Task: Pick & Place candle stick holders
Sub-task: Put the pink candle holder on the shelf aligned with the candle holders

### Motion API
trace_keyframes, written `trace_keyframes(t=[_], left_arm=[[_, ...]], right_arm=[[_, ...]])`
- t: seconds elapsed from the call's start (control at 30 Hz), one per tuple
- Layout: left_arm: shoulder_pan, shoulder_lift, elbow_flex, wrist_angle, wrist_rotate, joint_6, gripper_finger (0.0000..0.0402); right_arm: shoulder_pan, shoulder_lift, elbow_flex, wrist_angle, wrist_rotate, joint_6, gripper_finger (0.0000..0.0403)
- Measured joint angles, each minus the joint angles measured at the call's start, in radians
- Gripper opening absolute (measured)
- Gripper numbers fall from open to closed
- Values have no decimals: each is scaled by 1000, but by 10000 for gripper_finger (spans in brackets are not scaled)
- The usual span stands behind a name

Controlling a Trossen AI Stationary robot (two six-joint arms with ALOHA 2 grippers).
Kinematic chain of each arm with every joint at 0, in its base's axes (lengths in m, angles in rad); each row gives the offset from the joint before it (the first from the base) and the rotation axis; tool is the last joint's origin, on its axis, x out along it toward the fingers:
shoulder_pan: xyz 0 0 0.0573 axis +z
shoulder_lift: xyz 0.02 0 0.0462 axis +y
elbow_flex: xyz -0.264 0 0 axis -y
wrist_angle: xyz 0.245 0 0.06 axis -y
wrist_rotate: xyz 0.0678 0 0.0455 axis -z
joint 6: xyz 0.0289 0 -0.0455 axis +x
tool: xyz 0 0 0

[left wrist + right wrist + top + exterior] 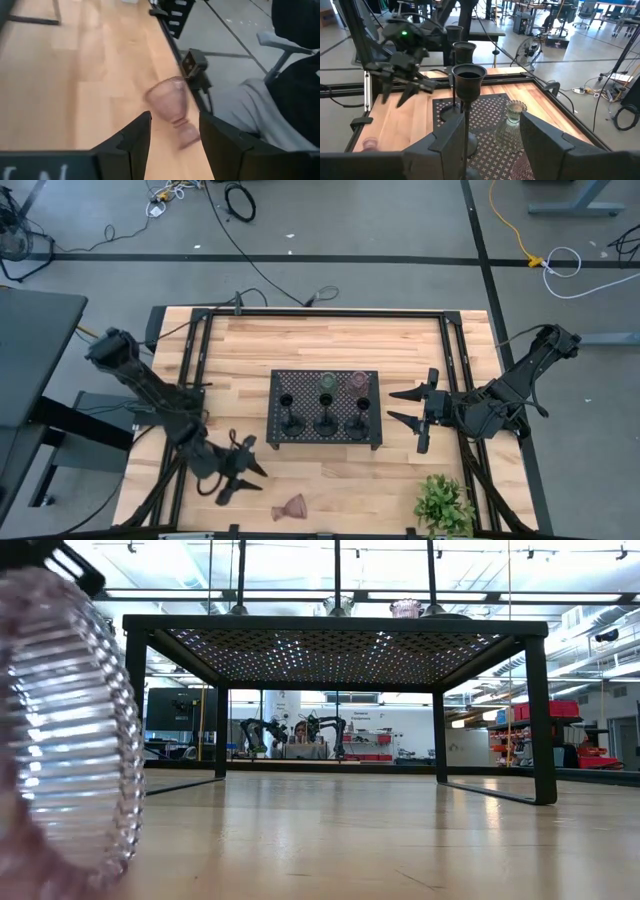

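Ribbed pink glass fills the low view's left edge: the fallen pinkish-brown holder (60, 730), lying on its side on the wooden surface (330, 340) near the front edge, well apart from the black perforated tray (324, 435). On that tray stand three black stemmed holders (325, 423) in the front row, with the pale green glass one (326, 383) and another pinkish one (360, 382) behind. Both arms are bare-handed. Left tool (236, 468) hovers just beside the fallen holder, fingers partly open and lined up on it. Right tool (412, 407) waits open beside the tray's right end. Judging by looks, the glass is light, stiff, slippery and breakable, and apt to roll; its narrow waist seems the safest grip.
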Motion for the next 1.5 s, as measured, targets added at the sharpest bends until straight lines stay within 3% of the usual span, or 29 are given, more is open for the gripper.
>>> trace_keyframes(t=[0.23, 0.43, 0.9, 1.07, 1.5], left_arm=[[-7, 178, 213, -297, 40, -238, 158], [-3, 287, 288, -364, 115, -420, 156], [-37, 306, 309, -437, 153, -475, 156], [-72, 306, 309, -446, 80, -476, 156], [-93, 414, 309, -314, 68, -519, 156]], right_arm=[[0, 0, 0, 0, 0, 0, 192], [0, 0, 0, 0, -2, 0, 192], [0, 0, 0, 0, -42, 0, 192], [0, 0, 0, 0, -49, 0, 192], [0, 0, 0, 3, -53, 18, 192]])
